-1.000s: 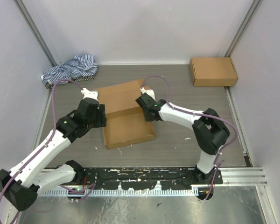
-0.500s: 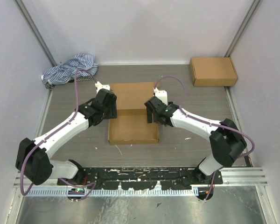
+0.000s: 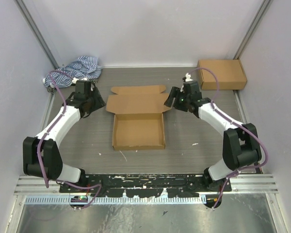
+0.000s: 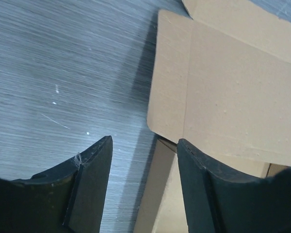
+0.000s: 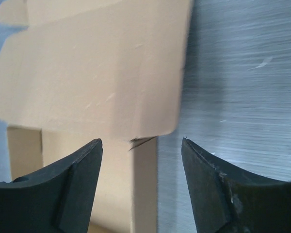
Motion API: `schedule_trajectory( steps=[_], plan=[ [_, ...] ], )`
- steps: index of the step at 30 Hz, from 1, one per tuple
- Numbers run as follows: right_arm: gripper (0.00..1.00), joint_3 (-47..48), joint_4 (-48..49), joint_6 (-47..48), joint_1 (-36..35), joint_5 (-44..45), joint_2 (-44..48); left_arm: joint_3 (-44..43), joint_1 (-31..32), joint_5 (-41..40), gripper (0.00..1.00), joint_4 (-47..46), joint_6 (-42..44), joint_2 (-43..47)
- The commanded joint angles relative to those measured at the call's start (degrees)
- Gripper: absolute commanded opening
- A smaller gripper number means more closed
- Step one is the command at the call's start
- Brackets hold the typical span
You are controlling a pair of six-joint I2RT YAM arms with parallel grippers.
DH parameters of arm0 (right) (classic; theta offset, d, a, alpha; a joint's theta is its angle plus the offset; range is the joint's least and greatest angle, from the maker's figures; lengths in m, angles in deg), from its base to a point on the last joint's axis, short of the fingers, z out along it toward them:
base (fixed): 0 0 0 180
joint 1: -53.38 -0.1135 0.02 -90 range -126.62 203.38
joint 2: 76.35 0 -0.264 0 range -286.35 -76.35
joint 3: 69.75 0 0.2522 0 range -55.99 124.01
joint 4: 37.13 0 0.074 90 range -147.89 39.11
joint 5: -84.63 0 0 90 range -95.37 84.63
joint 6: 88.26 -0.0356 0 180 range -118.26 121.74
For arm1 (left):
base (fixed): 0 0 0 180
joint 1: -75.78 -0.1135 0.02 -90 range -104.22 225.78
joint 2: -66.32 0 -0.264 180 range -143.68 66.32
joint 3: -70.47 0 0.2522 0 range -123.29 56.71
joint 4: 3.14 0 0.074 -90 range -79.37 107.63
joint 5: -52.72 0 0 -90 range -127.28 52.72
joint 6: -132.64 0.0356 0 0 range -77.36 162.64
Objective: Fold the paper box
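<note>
1. Two grippers, both mine, and both stand wide apart with nothing in them. My left gripper (image 3: 97, 101) is just left of the box (image 3: 138, 132). My right gripper (image 3: 170, 98) is just right of it.
2. A second ago the lid (image 3: 138, 103) was already back behind the box, and I had both grippers at the box's back corners. My right gripper was pinched shut then.
3. Now I have let go and swung both arms out to the sides of the box. The lid still lies flat behind the box, with its inside facing up.
4. The box sits on the table (image 3: 199, 133), right between my two arms. Its low walls stand up on the near side and on both sides.
5. From my wrists I see one lid corner by each gripper. I am not touching either corner.
6. I think this means the box is still open, so the job is not done. The lid must come back over, and its flaps must tuck in.
7. The other box (image 3: 221, 74) is far off to the right of my box and behind it. The cloth (image 3: 72, 70) is far off to the left and behind. I leave both alone.
</note>
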Motion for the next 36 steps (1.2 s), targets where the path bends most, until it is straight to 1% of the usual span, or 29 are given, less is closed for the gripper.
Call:
schedule_trajectory(
  steps=[1,5,8,10,14,18,19,21,22,24,26,31,33,36],
  plan=[
    [0.7,-2.4,4.8,2.0,-4.9,-10.7,1.5,3.3,0.4,4.9,0.62,-4.8,-1.9,0.9],
    [0.69,-3.3,-0.9,4.7,-9.9,-3.0,3.3,7.1,0.4,5.7,0.61,-8.6,-2.0,1.9],
    [0.64,-2.1,-6.3,4.1,-11.7,5.8,2.0,6.6,0.4,6.0,0.6,-7.8,-1.6,0.3],
    [0.62,-1.5,-9.0,3.5,-12.8,9.6,0.6,6.2,0.4,6.7,0.6,-7.3,-1.3,-0.5],
    [0.57,0.4,-10.3,3.2,-15.1,14.2,-3.2,6.9,0.5,7.6,0.59,-7.6,-1.3,-0.4],
    [0.48,2.7,-10.6,3.4,-17.1,15.8,-7.5,7.6,0.5,6.9,0.59,-7.1,-0.7,0.9],
    [0.44,3.3,-10.6,3.5,-17.7,16.3,-8.4,7.8,0.5,6.7,0.59,-6.9,-0.6,1.4],
    [0.33,4.3,-11.1,3.5,-18.3,17.4,-10.3,8.3,0.4,6.2,0.59,-6.8,-0.5,2.3],
    [0.22,4.6,-11.6,3.3,-18.5,17.9,-11.0,8.4,0.5,6.0,0.59,-6.7,-0.4,2.6],
    [0.03,4.9,-12.4,2.9,-18.9,22.7,-11.6,8.6,0.5,5.7,0.59,-6.4,-0.3,3.1],
    [0.01,4.6,-12.8,2.9,-18.9,25.8,-11.3,8.6,0.5,5.6,0.59,-6.2,-0.1,3.3],
    [0.01,4.3,-13.7,5.7,-18.9,34.2,-10.9,9.1,0.4,6.6,0.59,-6.6,-0.3,3.2],
    [0.01,4.7,-14.2,6.3,-18.9,34.9,-11.2,9.2,0.5,7.0,0.59,-6.9,-0.3,2.7],
    [0.01,4.6,-14.1,6.1,-18.8,33.7,-11.5,8.7,0.5,7.3,0.59,-6.8,-0.2,1.9]
  ],
)
